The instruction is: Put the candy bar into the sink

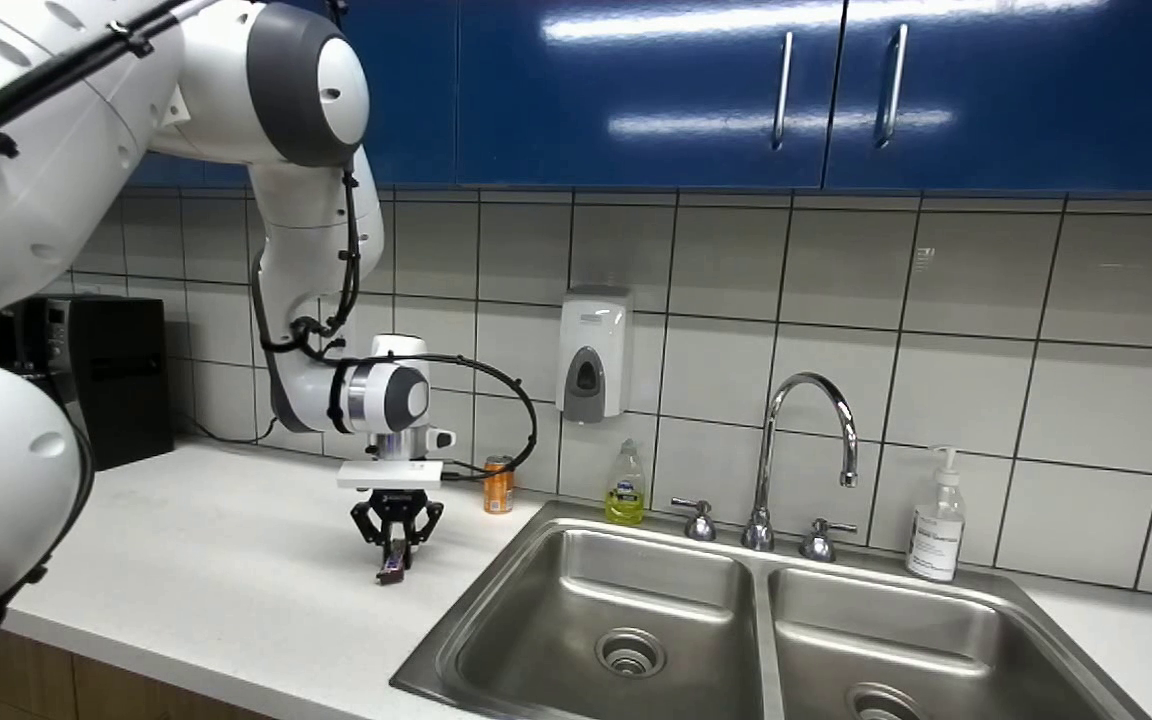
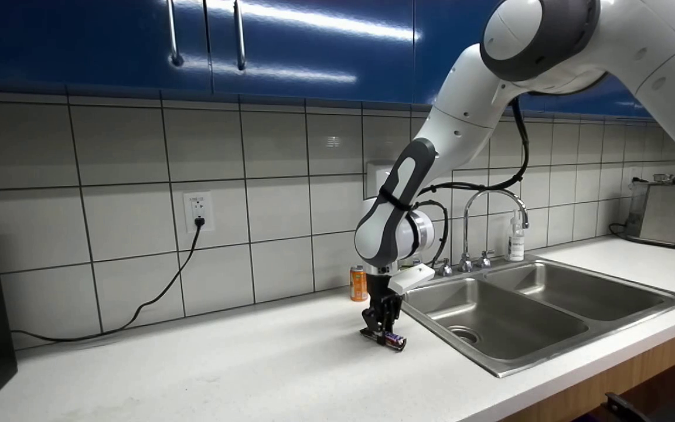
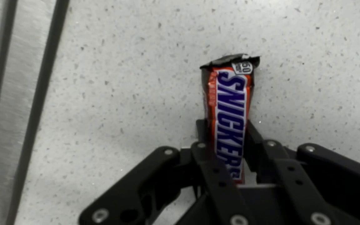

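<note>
fingers (image 3: 255, 147) clasping candy bar (image 3: 230, 106), perhaps touching counter (image 1: 236, 560), beside sink (image 1: 481, 600); bottle (image 1: 626, 485) holding yellow liquid (image 1: 624, 513).

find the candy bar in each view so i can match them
In an exterior view: candy bar low, left of centre.
In an exterior view: candy bar low, just right of centre.
Wrist view: candy bar right of centre.
Shared landmark: sink rim, right of the candy bar in both exterior views, left edge in wrist view.

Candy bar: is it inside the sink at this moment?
No, an exterior view shows the candy bar held in the gripper with the countertop under it, outside the sink.
</note>
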Controlling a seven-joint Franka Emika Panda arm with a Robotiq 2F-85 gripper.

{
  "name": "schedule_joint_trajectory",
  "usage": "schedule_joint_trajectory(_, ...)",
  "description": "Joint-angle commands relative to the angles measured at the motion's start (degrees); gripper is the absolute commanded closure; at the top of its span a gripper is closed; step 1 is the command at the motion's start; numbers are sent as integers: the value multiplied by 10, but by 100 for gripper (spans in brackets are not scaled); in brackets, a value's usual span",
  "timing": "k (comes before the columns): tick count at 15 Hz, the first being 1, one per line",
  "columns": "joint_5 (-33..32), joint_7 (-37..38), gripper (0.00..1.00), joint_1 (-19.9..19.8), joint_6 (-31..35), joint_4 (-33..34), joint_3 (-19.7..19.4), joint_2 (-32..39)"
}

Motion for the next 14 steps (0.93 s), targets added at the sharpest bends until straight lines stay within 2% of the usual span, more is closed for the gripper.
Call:
schedule_joint_trajectory(1, -2, -8, 93, -11, -4, 10, 8, 9)
schedule_joint_trajectory(14, 4, 30, 93, 7, -41, -8, 11, -56)
